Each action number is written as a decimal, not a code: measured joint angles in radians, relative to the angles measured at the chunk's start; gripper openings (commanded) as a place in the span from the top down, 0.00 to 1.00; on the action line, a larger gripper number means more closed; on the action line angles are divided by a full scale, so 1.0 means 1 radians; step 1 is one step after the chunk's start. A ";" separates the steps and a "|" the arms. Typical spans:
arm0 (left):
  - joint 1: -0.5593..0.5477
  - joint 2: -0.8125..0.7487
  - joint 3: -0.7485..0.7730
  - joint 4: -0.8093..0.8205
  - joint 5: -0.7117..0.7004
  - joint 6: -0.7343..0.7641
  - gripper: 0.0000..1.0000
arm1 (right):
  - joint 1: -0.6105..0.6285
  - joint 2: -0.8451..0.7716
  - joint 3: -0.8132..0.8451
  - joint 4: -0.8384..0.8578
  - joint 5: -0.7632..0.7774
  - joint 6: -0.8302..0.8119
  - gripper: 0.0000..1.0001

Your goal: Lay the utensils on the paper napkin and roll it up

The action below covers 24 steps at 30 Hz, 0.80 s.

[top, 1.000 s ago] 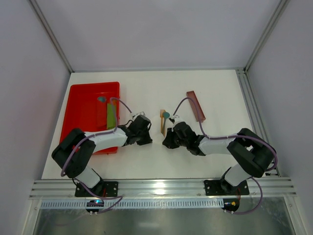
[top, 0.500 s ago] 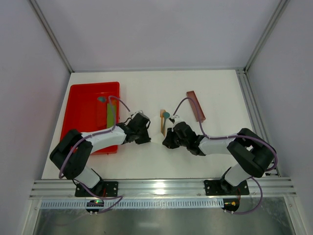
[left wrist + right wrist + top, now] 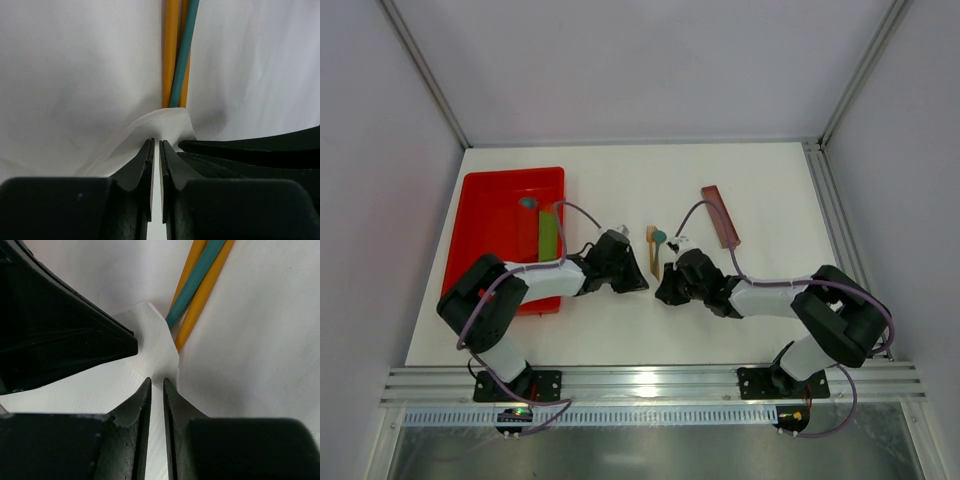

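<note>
The utensils (image 3: 653, 244) are thin orange sticks with a teal one among them (image 3: 172, 50), lying mid-table. Their near ends are tucked under a lifted fold of the white paper napkin (image 3: 162, 122). My left gripper (image 3: 156, 141) pinches that fold from the left, its jaws a hair apart with white paper between them. My right gripper (image 3: 157, 380) is shut on the napkin's raised corner (image 3: 152, 347) from the right. In the top view the left gripper (image 3: 640, 281) and the right gripper (image 3: 663, 291) nearly meet just below the sticks. The white sheet barely shows there against the white table.
A red tray (image 3: 500, 235) lies at the left and holds a green strip (image 3: 549, 235). A flat reddish-brown bar (image 3: 720, 216) lies right of the sticks. The right arm's cable arches over towards the bar. Aluminium rails run along the right and near edges of the table.
My left gripper has edged right, a little closer to the right gripper and the sticks' near ends. The right gripper has hardly moved.
</note>
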 measured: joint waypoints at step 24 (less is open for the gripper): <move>0.000 0.027 -0.014 0.052 0.021 -0.003 0.88 | 0.000 -0.074 0.006 -0.172 0.004 -0.015 0.83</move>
